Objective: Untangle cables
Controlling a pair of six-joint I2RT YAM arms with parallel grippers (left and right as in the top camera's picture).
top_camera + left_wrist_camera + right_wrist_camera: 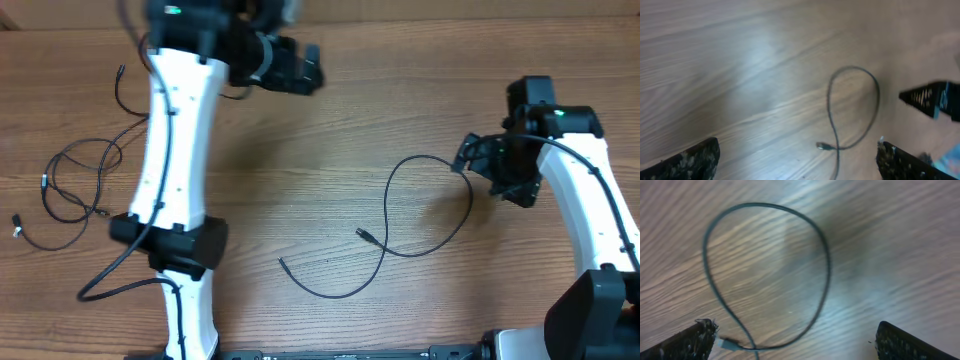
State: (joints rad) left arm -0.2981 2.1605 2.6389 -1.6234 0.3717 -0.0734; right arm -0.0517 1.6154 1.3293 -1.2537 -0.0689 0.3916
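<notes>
1. Cables (100, 212) lie flat on the brown wooden table (300, 150) in two spots, seen from above.
2. A loose bunch (70, 150) is near the left edge, on the outer side of the left arm (175, 150). Its thin black cords loop over each other, and one end has a white tip (17, 226).
3. A lone cable (387, 215) lies in the middle, well apart from the bunch. It makes one big loop and crosses over itself near its small plug (363, 234).
4. The left gripper (315, 68) is at the far side of the table, away from both spots. Its jaws are spread and hold nothing.
5. The right gripper (466, 158) is just beside the top right of the loop. I cannot tell from here if it touches the cord.
6. The left wrist picture is blurry. The two fingers (690, 160) stand far apart at the bottom corners, with part of the lone cable showing between them. The lone cable (878, 100) lies ahead on the table, loop and plug (823, 146) both showing. The right gripper (930, 97) is a dark shape just right of the loop.
7. In the right wrist picture the fingers (685, 342) stand wide apart too. The lone cable (827, 265) lies flat on the table ahead of them. Its plug (727, 342) is close to the finger on the picture's left. Nothing is in the jaws.
</notes>
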